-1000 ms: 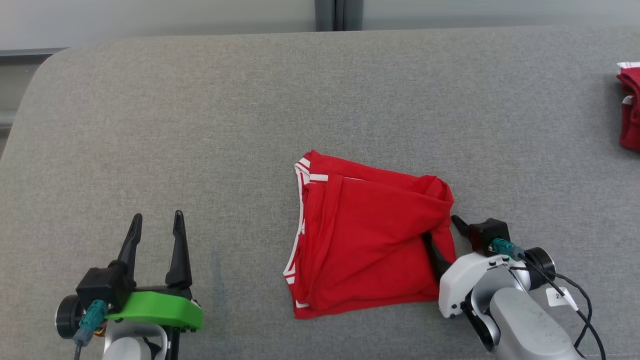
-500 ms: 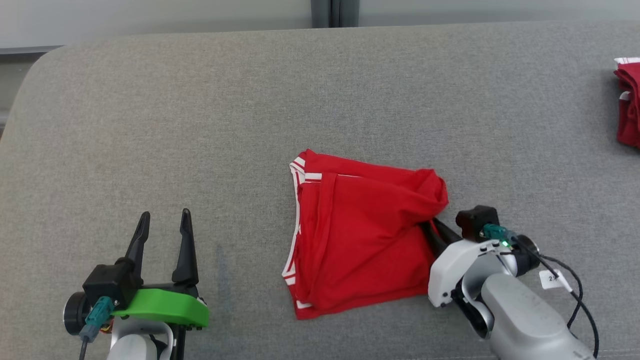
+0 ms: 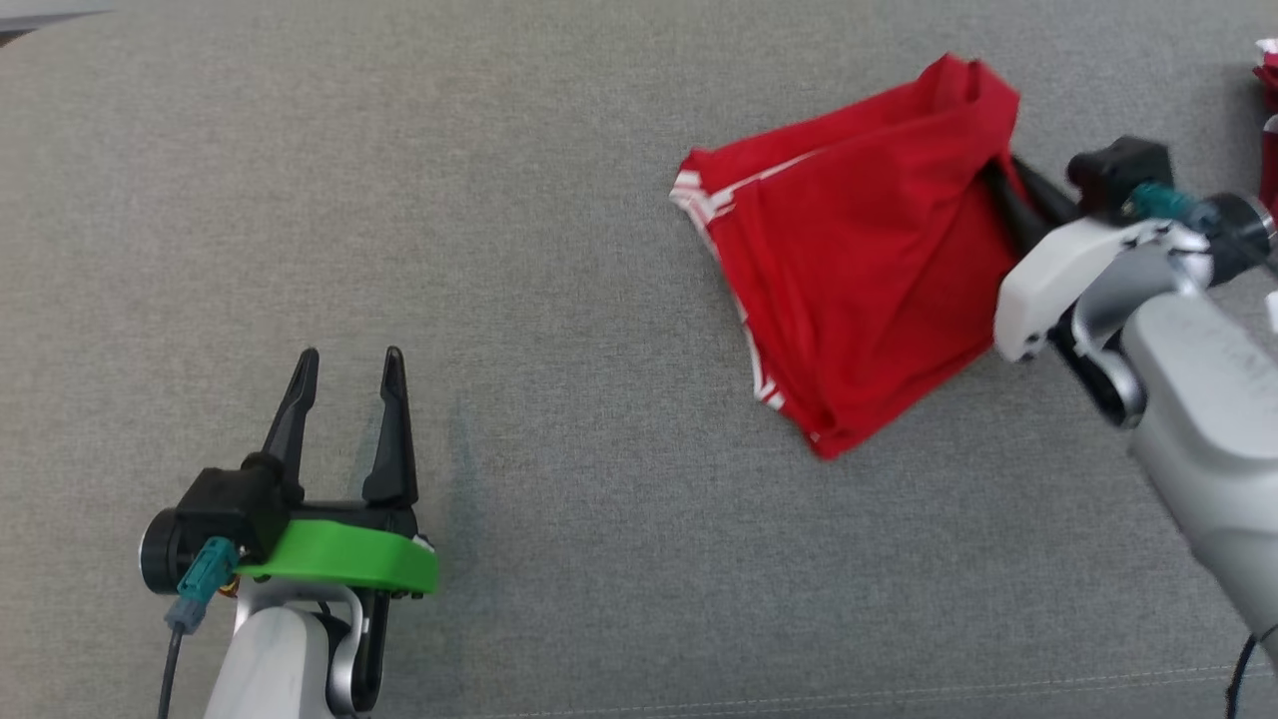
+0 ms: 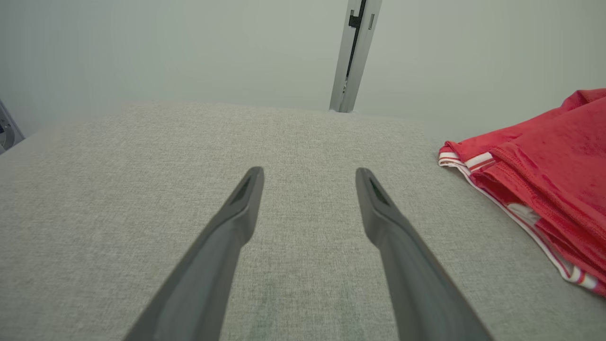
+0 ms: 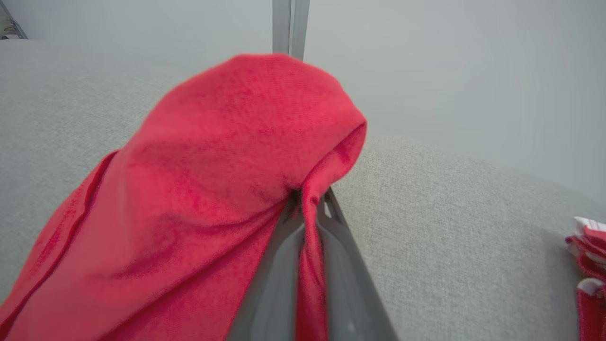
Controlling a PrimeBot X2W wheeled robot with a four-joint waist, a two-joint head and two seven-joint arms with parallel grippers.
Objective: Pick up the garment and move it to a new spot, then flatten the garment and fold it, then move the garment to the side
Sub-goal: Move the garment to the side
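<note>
My right gripper (image 5: 307, 208) is clamped on the folded red garment (image 3: 859, 260), one edge raised above the grey table (image 3: 499, 200). My left gripper (image 3: 350, 355) has its fingers spread, idle. Folding looks done; I judge only the move aside remains.

A plain indoor test room or lab, by the look of it; a broad grey woven pad (image 3: 599, 559) (cushion or padded bench, I cannot tell which) serves as the work surface; behind it stands a bare pale wall (image 4: 142, 47) of smooth panels joined by a metal strip (image 4: 352, 57); a heap of red-and-white clothes (image 5: 592, 265) at the pad's right edge matches the red garment (image 3: 859, 260).
</note>
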